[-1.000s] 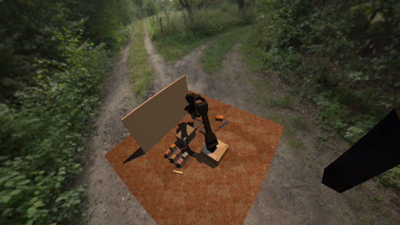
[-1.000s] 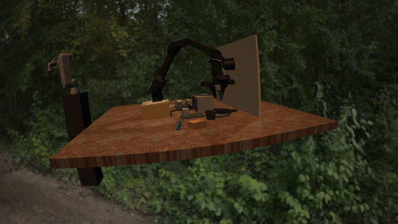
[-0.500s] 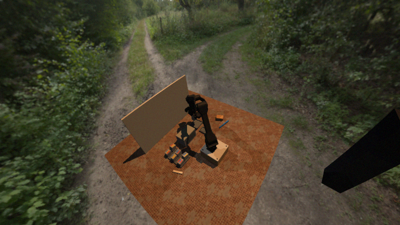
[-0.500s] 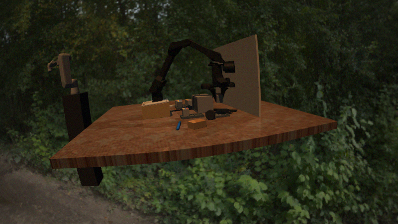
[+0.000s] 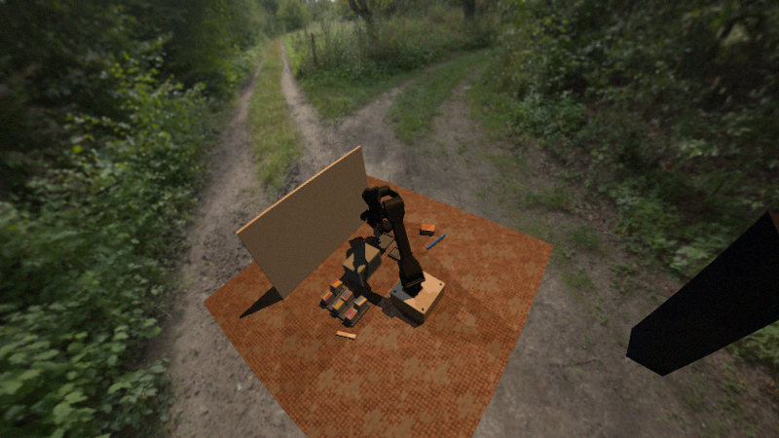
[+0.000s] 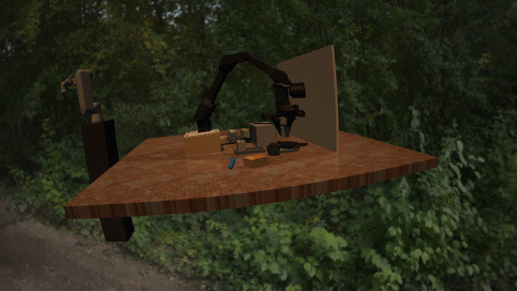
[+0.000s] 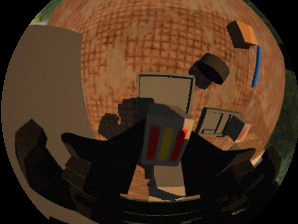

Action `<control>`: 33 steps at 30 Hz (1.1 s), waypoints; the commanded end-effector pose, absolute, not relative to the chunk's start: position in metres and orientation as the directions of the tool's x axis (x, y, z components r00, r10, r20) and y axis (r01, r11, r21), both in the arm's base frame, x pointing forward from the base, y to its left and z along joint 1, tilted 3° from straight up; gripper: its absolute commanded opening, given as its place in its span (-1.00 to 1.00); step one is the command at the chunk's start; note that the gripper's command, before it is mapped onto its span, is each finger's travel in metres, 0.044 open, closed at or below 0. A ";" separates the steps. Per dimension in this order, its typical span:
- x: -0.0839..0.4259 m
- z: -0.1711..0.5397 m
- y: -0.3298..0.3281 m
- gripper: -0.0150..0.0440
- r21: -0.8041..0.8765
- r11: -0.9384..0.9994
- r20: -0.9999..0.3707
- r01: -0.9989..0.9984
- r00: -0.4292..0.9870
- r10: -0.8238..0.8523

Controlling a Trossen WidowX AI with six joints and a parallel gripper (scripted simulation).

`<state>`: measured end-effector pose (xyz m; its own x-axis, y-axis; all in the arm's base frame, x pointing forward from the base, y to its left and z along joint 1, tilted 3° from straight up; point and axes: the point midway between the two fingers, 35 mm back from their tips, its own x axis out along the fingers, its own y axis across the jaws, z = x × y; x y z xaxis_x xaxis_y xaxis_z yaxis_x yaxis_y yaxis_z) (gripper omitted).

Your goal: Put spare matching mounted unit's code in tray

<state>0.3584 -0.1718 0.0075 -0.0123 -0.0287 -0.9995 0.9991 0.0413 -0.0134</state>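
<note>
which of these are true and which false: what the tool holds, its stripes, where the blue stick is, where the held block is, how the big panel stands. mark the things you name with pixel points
1. The tool (image 7: pixel 162 123) is shut on nothing. False: it grips a striped block (image 7: pixel 152 120).
2. The striped block shows a yellow stripe between two red ones. True.
3. The blue stick (image 5: pixel 435 241) (image 6: pixel 232 162) (image 7: pixel 257 66) lies beside the orange block (image 5: pixel 427 229) (image 6: pixel 256 161) (image 7: pixel 244 33). True.
4. The striped block already rests in the tray (image 7: pixel 164 75). False: it is held up above the table.
5. The big panel (image 5: pixel 310 217) (image 6: pixel 318 101) (image 7: pixel 42 85) stands upright. True.
</note>
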 end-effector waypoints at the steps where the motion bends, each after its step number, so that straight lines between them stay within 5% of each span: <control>1: 0.356 0.000 -0.170 -0.49 -0.022 0.045 -1.000 0.999 -0.021 -0.020; 33: 0.350 -0.032 -0.169 -0.49 -0.023 0.045 -1.000 0.999 -0.022 -0.020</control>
